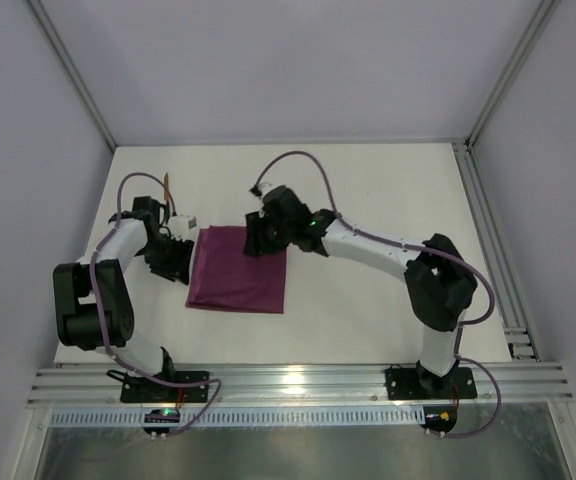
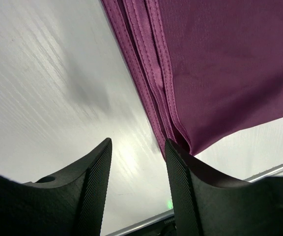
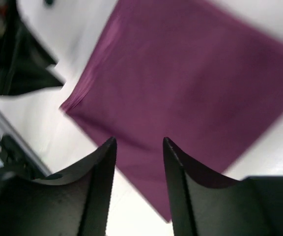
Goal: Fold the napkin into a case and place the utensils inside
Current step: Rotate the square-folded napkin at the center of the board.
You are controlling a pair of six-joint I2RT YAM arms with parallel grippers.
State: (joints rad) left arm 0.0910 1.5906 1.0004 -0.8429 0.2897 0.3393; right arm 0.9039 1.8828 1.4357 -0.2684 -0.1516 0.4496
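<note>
Top external: fixed high above and behind the black arm bases point(image 1: 153, 385), aimed steeply down, wide and distant, taking in the whole flat white worktop point(image 1: 368, 180).

Left wrist: sighted out past the black ribbed left claw point(image 2: 137, 147), very low, almost grazing the worktop, hard up against the stitched edges of the soft magenta-purple cloth napkin point(image 2: 220, 73).

Right wrist: sighted down past the black right claw point(image 3: 139, 142), higher up, blurred, framing most of the napkin.

Shared across all three: napkin plus adjoining worktop.

The napkin point(image 2: 220, 64) is matt woven cloth, the table point(image 2: 43, 73) smooth, faintly glossy white.
</note>
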